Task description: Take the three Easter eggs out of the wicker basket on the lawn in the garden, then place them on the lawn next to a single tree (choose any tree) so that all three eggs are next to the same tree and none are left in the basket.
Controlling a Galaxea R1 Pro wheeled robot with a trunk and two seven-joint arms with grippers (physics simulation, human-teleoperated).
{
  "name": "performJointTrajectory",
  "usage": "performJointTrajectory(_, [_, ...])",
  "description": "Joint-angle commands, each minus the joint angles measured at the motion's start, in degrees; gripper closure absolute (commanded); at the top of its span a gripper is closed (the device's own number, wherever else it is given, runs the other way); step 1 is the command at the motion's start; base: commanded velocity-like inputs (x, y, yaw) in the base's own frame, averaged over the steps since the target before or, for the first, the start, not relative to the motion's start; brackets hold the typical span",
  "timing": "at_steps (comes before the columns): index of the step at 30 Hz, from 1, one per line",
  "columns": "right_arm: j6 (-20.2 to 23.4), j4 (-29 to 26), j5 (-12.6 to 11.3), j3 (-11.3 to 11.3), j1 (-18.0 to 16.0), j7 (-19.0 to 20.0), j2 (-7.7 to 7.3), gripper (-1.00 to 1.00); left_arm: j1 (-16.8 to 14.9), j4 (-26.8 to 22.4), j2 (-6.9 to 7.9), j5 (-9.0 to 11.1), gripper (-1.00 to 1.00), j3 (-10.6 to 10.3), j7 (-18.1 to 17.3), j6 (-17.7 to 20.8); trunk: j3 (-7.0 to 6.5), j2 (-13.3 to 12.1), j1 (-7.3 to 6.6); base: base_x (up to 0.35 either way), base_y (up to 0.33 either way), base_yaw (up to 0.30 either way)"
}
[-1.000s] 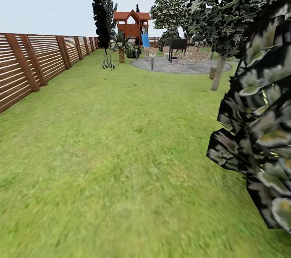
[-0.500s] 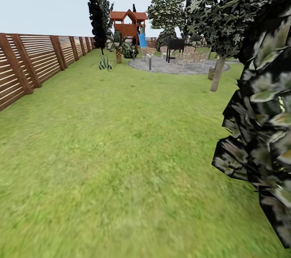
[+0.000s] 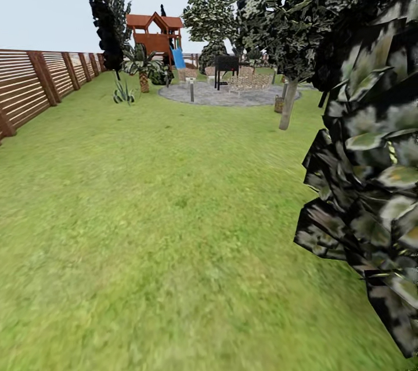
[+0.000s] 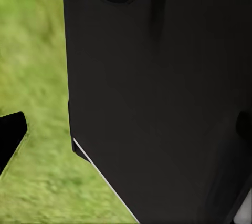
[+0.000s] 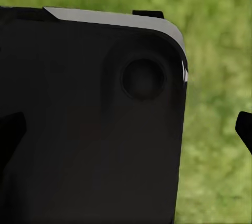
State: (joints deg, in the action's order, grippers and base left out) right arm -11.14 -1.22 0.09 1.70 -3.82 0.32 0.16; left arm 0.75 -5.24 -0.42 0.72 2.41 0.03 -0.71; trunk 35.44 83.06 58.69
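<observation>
I see lawn (image 3: 162, 214), a tree (image 3: 287, 104) at 1 o'clock; my fingers' spread I cannot tell.

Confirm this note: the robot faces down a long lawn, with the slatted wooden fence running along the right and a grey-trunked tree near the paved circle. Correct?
Not quite. The head view shows the slatted wooden fence along the left of the lawn, not the right. The grey-trunked tree does stand near the paved circle.
</observation>
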Motion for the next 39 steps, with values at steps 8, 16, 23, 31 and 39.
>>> performJointTrajectory(8, [-0.20, 0.07, 0.00, 0.14, -0.04, 0.03, -0.07, -1.00, 0.04, -0.09, -0.02, 0.07, -1.00, 0.23, -0.01, -0.06, 0.04, 0.02, 0.03, 0.325, 0.143, -0.280])
performJointTrajectory(16, [-0.20, 0.07, 0.41, 0.30, -0.04, 0.03, -0.11, -1.00, 0.04, -0.11, -0.02, 0.07, -1.00, 0.24, 0.01, -0.06, 0.04, 0.02, 0.03, 0.318, 0.157, -0.080])
performJointTrajectory(23, [-0.19, 0.14, 0.41, 0.37, -0.04, 0.00, -0.04, -1.00, 0.04, -0.06, -0.02, 0.07, -1.00, 0.23, 0.02, -0.07, 0.04, 0.02, 0.03, 0.314, 0.162, -0.001])
performJointTrajectory(31, [-0.20, 0.07, 0.37, 0.32, -0.04, 0.03, 0.06, -1.00, 0.04, -0.06, -0.02, 0.07, -1.00, 0.23, -0.02, -0.02, 0.04, 0.02, 0.03, 0.314, 0.162, 0.000])
performJointTrajectory(39, [-0.20, 0.07, 0.44, 0.32, -0.04, 0.03, 0.02, -1.00, 0.04, -0.04, -0.02, 0.07, -1.00, 0.23, -0.03, -0.03, 0.04, 0.02, 0.03, 0.314, 0.162, 0.000])
